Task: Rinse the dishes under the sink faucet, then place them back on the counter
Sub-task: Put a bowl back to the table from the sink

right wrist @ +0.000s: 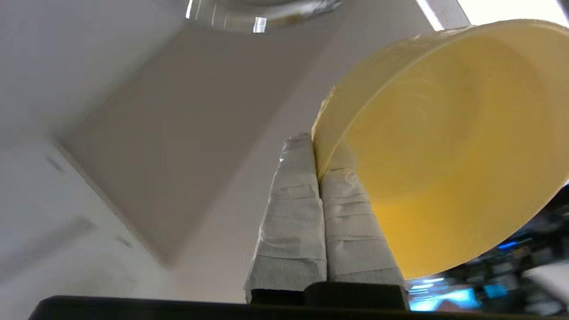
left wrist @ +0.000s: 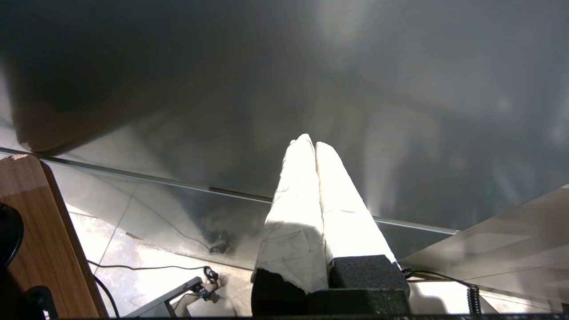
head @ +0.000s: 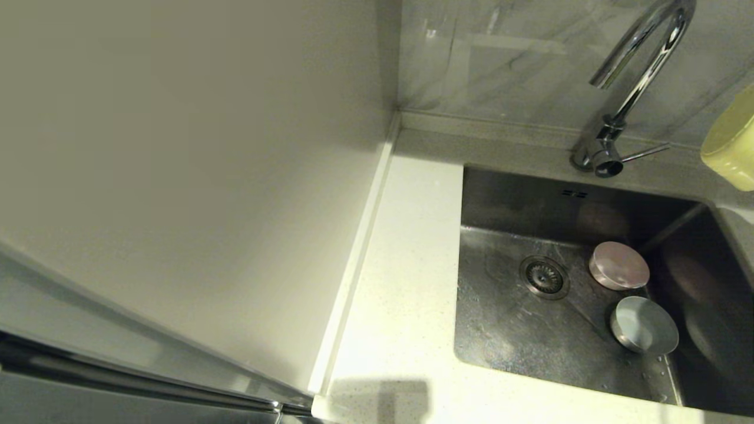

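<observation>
Right gripper, clamped on the yellow bowl's rim, should tilt it under the faucet spout, above the sink, keeping the grip firm.

The right gripper, clamping the yellow bowl, is above the sink's right; faucet stands left; pink bowl and blue bowl below.

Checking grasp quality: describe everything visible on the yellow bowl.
The yellow bowl is round, shallow, matte and plain, and looks empty. The right gripper is shut on its rim, one finger inside and one outside, holding it tilted on edge in the air. In the head view only part of it shows at the right edge, above the sink's far right corner, right of the faucet.
</observation>
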